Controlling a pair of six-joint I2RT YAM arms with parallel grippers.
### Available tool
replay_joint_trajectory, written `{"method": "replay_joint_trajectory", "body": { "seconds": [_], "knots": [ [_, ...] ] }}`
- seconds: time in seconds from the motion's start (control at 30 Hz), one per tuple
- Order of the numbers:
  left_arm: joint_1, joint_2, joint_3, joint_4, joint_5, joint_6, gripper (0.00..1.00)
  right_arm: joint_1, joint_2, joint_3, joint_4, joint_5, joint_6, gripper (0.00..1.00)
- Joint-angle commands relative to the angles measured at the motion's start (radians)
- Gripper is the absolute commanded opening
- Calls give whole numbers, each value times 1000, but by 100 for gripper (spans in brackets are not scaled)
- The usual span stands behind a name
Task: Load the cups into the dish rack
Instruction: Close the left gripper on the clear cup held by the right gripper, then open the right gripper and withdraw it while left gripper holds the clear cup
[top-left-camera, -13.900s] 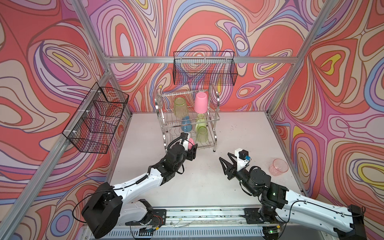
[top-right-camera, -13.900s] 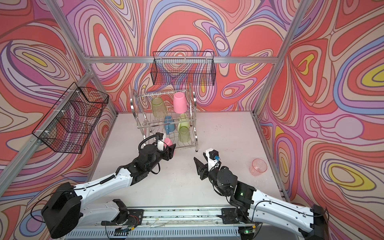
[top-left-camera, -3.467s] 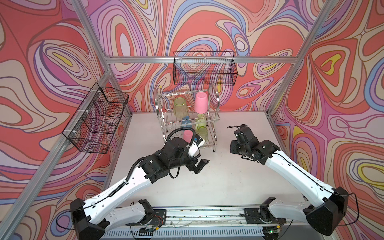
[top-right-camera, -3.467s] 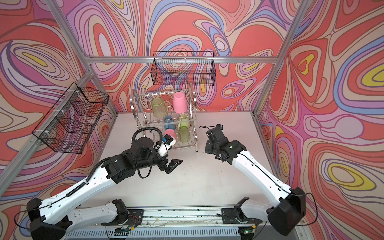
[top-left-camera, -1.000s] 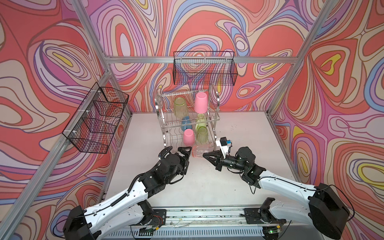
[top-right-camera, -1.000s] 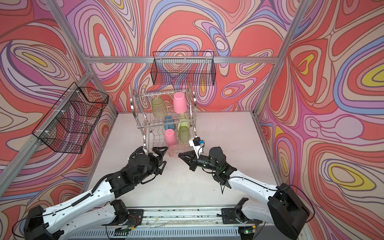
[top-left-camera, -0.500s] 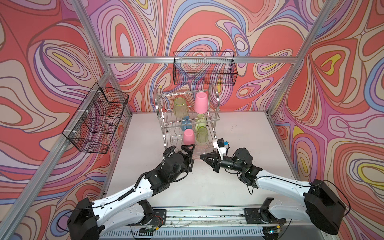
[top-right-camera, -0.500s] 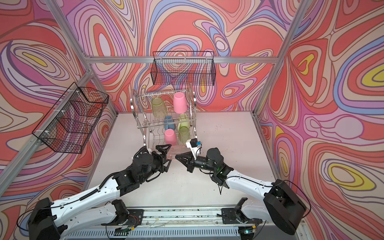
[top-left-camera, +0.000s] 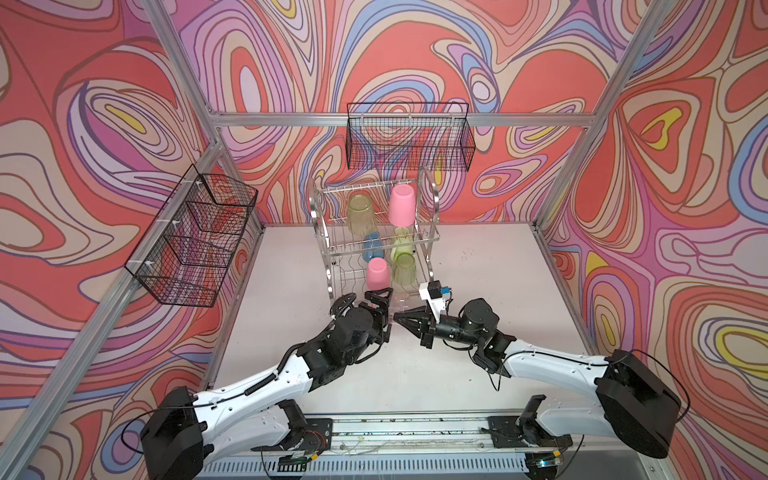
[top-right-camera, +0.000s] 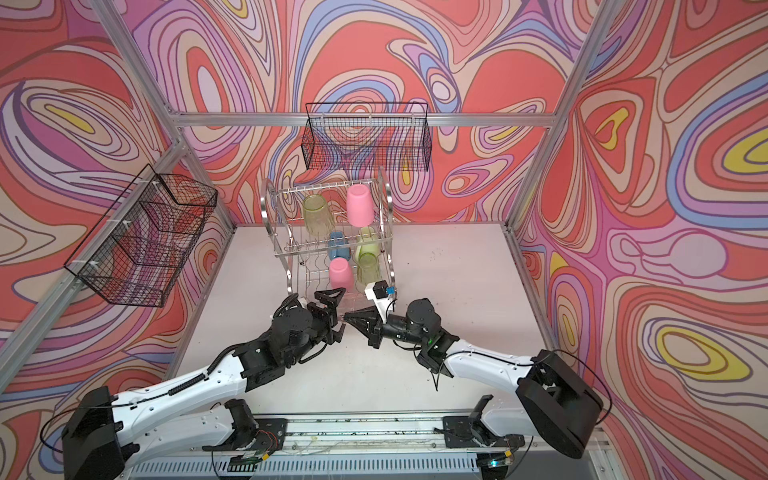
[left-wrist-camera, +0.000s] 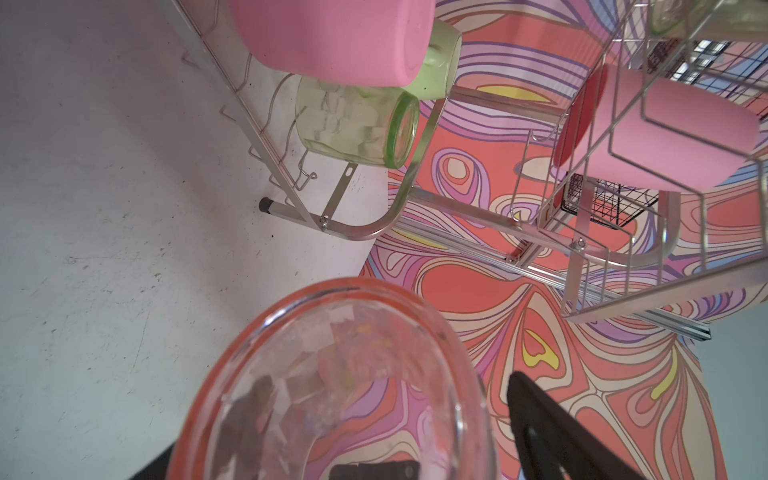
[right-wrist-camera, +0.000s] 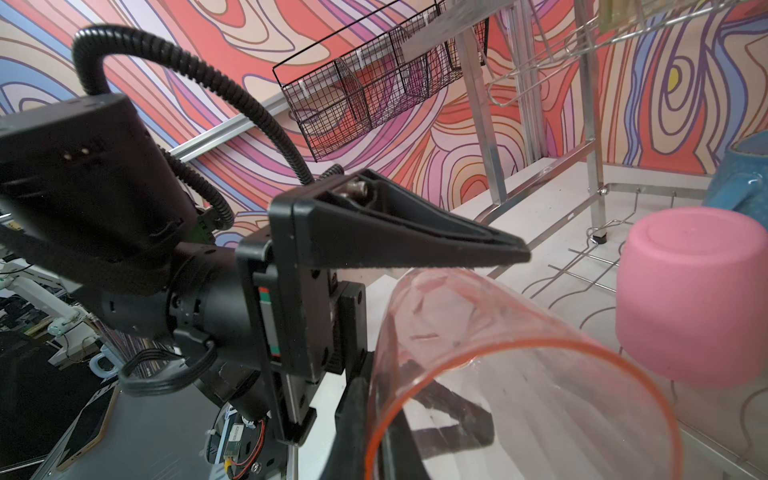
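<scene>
The clear pinkish cup (top-left-camera: 402, 297) (top-right-camera: 351, 301) hangs on its side just in front of the dish rack (top-left-camera: 434, 195) (top-right-camera: 388, 195). My right gripper (top-left-camera: 397, 319) (right-wrist-camera: 365, 436) is shut on its rim. My left gripper (top-left-camera: 385, 311) (left-wrist-camera: 395, 415) stands open around the same cup (left-wrist-camera: 332, 374) (right-wrist-camera: 519, 353), one finger (right-wrist-camera: 415, 245) just above its wall. In the rack, a clear green cup (top-left-camera: 360, 214) and a pink tumbler (top-left-camera: 402, 205) sit on the upper tier. A blue mug (top-left-camera: 372, 246), a pale-green mug (top-left-camera: 403, 245), a second clear green cup (top-left-camera: 404, 269) and a second pink tumbler (top-left-camera: 377, 273) sit lower down.
A black wire basket (top-left-camera: 409, 137) hangs on the back wall above the rack, and another (top-left-camera: 195, 237) on the left wall. The white table (top-left-camera: 478, 257) is walled on three sides, with aluminium posts in the corners.
Both grippers have drawn together in front of the rack. The right one brought the clear pinkish cup leftward, and the left one has come round it, its jaws narrowing a little.
</scene>
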Motion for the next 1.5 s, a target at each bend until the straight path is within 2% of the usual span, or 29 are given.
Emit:
{"method": "replay_joint_trajectory", "body": {
  "seconds": [0.0, 0.63, 0.73, 0.87, 1.1, 1.27, 1.47],
  "knots": [
    [-7, -7, -2, 57, -45, -27, 91, 21, 12, 21, 34, 0, -13, 0],
    [-7, -40, -13, 31, -90, -12, 79, 33, 9, 26, 37, -13, 3, 0],
    [-6, -46, -7, 21, -95, 4, 79, 34, 8, 29, 28, -12, 5, 5],
    [-6, -64, -6, -10, -111, 31, 77, 34, 5, 33, 14, -6, 13, 19],
    [-7, -93, -2, -90, -141, 85, 75, 33, -8, 42, -28, 6, 3, 37],
    [-6, -104, 10, -145, -160, 125, 74, 33, -20, 40, -55, 29, -2, 44],
    [-7, -127, 19, -207, -195, 179, 73, 33, -32, 34, -79, 59, 0, 46]
  ]
}}
